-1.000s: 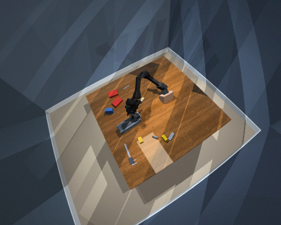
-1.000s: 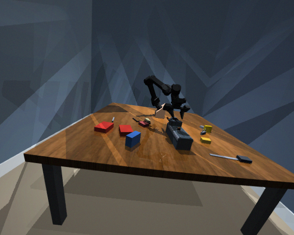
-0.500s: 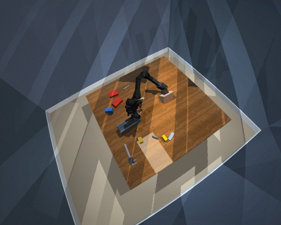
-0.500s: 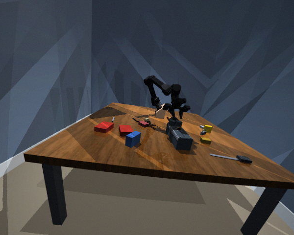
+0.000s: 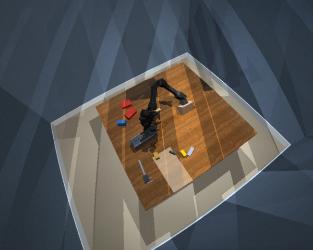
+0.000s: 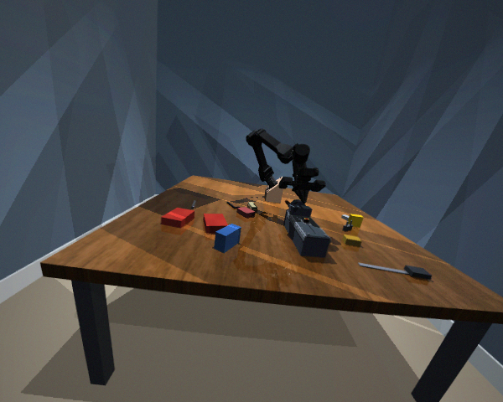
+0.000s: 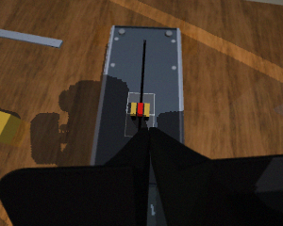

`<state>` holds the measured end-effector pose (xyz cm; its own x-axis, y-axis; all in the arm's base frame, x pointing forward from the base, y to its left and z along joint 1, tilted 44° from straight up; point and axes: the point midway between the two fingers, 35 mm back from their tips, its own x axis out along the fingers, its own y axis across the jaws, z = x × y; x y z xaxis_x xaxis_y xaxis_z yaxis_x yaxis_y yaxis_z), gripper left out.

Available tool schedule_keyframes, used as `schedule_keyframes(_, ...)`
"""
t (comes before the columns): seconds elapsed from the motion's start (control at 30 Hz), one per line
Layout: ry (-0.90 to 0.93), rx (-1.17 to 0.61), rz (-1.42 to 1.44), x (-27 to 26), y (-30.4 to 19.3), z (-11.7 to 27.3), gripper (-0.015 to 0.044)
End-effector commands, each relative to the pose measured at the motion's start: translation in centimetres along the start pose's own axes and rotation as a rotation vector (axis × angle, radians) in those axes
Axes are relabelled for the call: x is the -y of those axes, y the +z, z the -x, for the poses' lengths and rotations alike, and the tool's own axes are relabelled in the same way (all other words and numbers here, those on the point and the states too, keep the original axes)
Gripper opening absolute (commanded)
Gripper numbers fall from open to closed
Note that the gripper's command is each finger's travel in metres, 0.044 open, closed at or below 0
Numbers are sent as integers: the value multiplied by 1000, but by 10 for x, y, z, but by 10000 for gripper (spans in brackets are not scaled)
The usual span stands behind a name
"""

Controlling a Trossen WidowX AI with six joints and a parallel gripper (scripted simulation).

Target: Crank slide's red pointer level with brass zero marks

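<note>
The machine, a long dark grey box point(image 5: 136, 143) point(image 6: 316, 247) point(image 7: 162, 61), has a slot along its top and a raised block point(image 6: 300, 210) at the end towards the arm. In the wrist view the red pointer point(image 7: 141, 109) sits in the slot between two brass marks point(image 7: 133, 109) point(image 7: 146, 109). It looks about level with them; a tiny offset cannot be ruled out. My gripper point(image 7: 148, 134) point(image 6: 303, 200) points down over the raised block. Its fingertips are together, with nothing visible between them. The fingers cover the near part of the machine in the wrist view, and I cannot make out the crank handle clearly.
Red blocks point(image 5: 125, 103) point(image 6: 178, 217) and a blue block point(image 5: 121, 123) point(image 6: 227, 238) lie to one side of the machine. A yellow block point(image 5: 156, 155) point(image 6: 351, 240) point(image 7: 2, 124) and a caliper point(image 5: 145, 177) point(image 6: 417, 271) lie on the other.
</note>
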<state>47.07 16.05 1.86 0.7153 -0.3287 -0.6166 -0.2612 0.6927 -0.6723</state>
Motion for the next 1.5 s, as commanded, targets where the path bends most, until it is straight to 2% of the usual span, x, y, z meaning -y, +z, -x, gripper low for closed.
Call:
schedule_keyframes(0.0, 0, 0, 0, 0, 0, 0, 0)
schedule_keyframes(0.27, 0, 0, 0, 0, 0, 0, 0)
schedule_keyframes(0.83, 0, 0, 0, 0, 0, 0, 440)
schedule_keyframes(0.87, 0, 0, 0, 0, 0, 0, 440)
schedule_keyframes(1.4, 0, 0, 0, 0, 0, 0, 20)
schedule_keyframes(1.47, 0, 0, 0, 0, 0, 0, 0)
